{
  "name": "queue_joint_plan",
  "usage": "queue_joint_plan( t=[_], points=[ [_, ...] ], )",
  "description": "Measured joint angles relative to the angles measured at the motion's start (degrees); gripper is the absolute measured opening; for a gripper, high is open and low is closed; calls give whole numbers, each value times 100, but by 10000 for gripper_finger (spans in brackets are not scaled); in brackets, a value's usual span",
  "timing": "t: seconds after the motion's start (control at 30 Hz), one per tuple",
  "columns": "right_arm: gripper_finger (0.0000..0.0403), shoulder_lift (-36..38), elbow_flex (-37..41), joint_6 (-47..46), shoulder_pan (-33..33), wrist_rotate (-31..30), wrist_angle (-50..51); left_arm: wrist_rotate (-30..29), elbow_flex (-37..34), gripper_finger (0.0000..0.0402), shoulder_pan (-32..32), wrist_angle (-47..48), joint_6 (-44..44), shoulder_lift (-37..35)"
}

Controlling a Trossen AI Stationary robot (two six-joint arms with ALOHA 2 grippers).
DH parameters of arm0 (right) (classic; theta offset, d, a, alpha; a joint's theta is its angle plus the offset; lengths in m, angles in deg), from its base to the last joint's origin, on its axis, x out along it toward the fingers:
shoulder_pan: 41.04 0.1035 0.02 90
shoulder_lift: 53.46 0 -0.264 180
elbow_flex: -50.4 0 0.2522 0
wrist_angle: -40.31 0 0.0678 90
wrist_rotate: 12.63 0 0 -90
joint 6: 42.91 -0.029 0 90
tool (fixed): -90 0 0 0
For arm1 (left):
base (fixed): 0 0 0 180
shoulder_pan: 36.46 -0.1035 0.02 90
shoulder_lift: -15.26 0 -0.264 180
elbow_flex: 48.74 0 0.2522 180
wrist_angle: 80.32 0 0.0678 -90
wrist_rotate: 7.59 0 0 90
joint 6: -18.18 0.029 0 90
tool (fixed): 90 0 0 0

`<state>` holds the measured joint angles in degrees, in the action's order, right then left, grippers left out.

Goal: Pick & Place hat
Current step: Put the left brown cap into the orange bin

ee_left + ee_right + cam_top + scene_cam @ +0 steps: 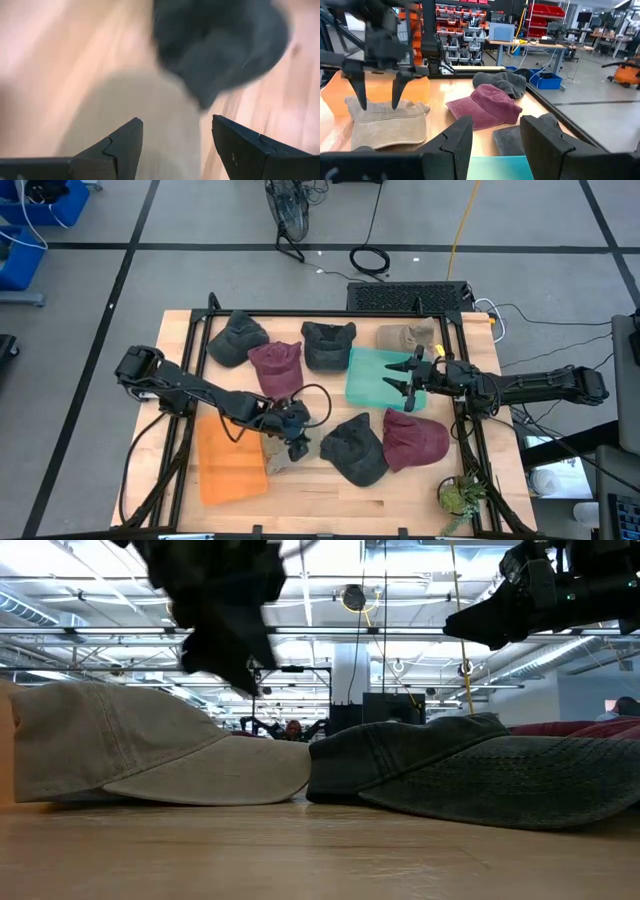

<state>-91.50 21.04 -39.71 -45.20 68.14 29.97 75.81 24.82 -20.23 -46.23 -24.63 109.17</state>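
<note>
Left tool [297, 442]: I am hovering it just above the worktop [400, 490], its fingers [125, 145] standing apart and gripping nothing.
Under the left tool: the tan hat [150, 755] is lying flat on the wood, brim touching the dark grey hat [470, 765] beside it — the wrist view is showing the tan cloth between my two fingers.
Beside that: the orange bin [230, 460] is sitting just next to the tan hat, toward my left arm's base.
Right tool [408, 378]: I am holding it over the green bin [370, 375], fingers apart, nothing between them.
Around the right tool: a maroon hat [415, 440] is lying near the worktop's right edge, just beside the dark grey hat.
Farther out: another maroon hat [275, 365], two more dark hats [237, 338] [328, 343] and a second tan hat [405, 336] are lying along the far side — a small plant [460, 495] is sitting at the near right corner.
</note>
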Motion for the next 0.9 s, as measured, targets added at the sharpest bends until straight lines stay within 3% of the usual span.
queue_joint_plan(
  t=[0.57,0.77,0.9],
  points=[
    [153,2,-4,50,2,-118,432,1510,4,239,-342,634,-1021,-26],
    [153,4,-4,51,64,-108,474,1542,497,239,-532,1664,-769,-72],
    [153,9,-4,326,62,-109,470,1181,799,239,-522,2193,-829,-76]
  ],
)
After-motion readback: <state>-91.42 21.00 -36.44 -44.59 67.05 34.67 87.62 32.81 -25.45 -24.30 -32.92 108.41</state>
